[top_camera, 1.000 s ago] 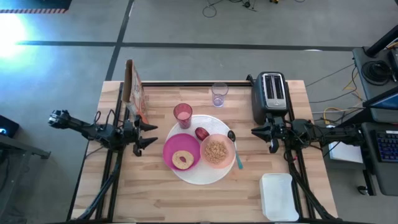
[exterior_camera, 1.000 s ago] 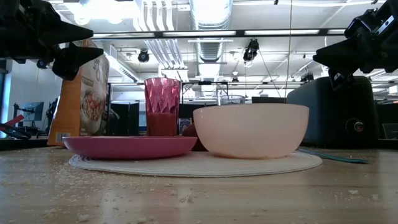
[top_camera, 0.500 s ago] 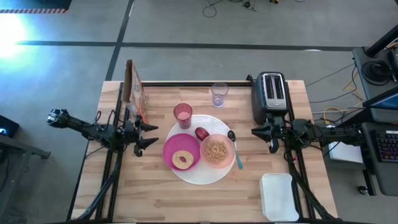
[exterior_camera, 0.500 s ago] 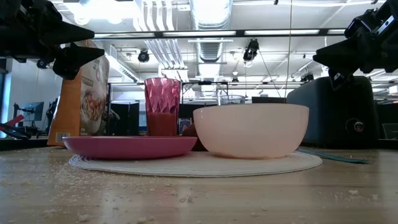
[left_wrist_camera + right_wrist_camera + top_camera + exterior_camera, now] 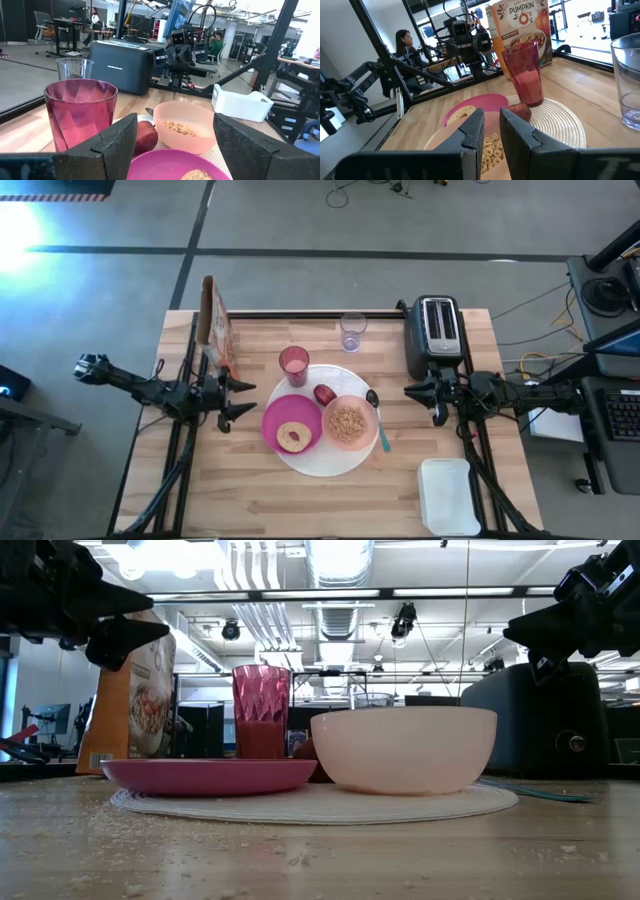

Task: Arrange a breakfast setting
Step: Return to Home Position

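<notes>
The large white placemat (image 5: 322,464) lies mid-table. On it sit the magenta plate (image 5: 276,418) with the round bread (image 5: 293,437) in it, the peach bowl (image 5: 349,423) with cereal, and the small red fruit (image 5: 325,394). The pink tumbler (image 5: 294,365) stands on the placemat's far edge, and the clear cup (image 5: 352,331) stands farther back. The teal-handled spoon (image 5: 379,417) lies along the placemat's right edge. My left gripper (image 5: 243,398) hovers open, level, left of the placemat. My right gripper (image 5: 408,391) hovers right of the placemat, level and shut, nothing between its fingers.
A cereal box (image 5: 215,332) stands upright at the far left, just behind my left gripper. The black-and-silver toaster (image 5: 436,335) stands at the far right, behind my right gripper. A white tub (image 5: 446,495) sits at the near right corner. Crumbs dot the near tabletop (image 5: 200,850).
</notes>
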Tool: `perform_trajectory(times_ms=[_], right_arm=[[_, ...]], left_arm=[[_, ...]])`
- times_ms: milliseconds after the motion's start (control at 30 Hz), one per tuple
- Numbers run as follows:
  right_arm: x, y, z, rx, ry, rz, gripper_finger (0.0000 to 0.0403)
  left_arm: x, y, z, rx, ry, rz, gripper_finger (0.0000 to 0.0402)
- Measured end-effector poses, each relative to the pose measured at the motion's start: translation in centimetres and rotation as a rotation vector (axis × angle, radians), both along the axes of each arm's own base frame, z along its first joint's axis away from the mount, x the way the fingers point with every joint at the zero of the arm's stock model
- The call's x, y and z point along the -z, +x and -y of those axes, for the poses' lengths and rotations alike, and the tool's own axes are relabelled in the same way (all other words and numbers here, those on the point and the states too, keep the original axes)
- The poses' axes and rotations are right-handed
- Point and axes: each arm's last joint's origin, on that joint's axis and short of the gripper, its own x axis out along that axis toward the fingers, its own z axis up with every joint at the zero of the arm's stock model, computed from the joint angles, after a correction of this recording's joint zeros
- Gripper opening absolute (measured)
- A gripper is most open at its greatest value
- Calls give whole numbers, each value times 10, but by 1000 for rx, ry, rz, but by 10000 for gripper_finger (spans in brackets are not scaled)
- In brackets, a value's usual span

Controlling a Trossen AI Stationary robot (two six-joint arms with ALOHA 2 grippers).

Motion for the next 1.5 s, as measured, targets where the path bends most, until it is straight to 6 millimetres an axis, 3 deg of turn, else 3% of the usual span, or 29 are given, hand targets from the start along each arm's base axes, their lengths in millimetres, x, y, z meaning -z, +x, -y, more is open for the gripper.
perform_trajectory(times_ms=[1500], right_arm=[[0,0,0,0,0,0,52]], left_arm=[[9,6,2,1,30,-89,245]])
